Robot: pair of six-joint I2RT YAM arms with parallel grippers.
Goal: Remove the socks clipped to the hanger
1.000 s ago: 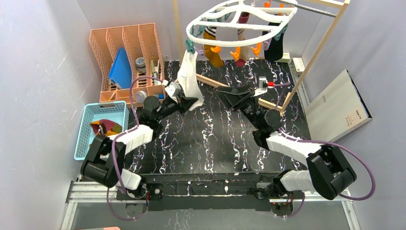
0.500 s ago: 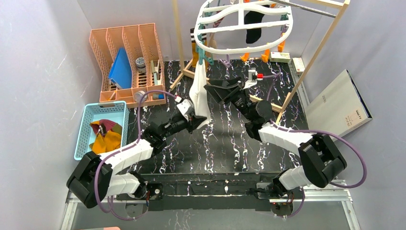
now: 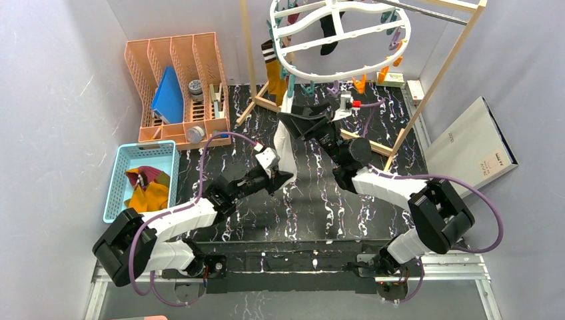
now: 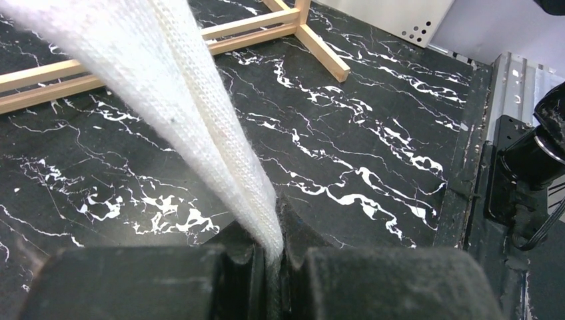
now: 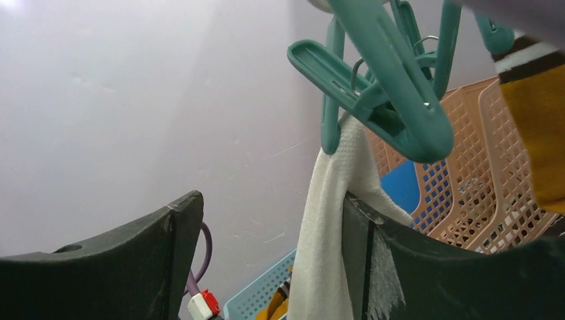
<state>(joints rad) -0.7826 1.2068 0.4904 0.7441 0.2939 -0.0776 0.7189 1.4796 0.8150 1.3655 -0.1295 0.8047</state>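
The white hanger (image 3: 340,41) hangs from the metal rod at the top. A grey-white sock (image 3: 284,143) is held at its top by a teal clip (image 5: 393,100) and stretches down, taut. My left gripper (image 3: 283,177) is shut on its lower end, seen close in the left wrist view (image 4: 273,257) with the sock (image 4: 200,100) running up left. My right gripper (image 3: 298,123) is open just below the clip; the sock (image 5: 326,233) lies against its right finger (image 5: 413,267). A mustard sock (image 3: 274,70) and a black sock (image 3: 328,27) hang clipped on the hanger.
A wooden frame (image 3: 248,60) carries the rod. An orange file rack (image 3: 176,80) stands at the back left. A blue basket (image 3: 118,175) at the left holds loose socks (image 3: 148,185). A grey box (image 3: 470,147) leans at the right.
The hanger has swung and turned. My left gripper has pulled the white sock's end rightward and toward the near edge. My right gripper has moved left, up under the clip.
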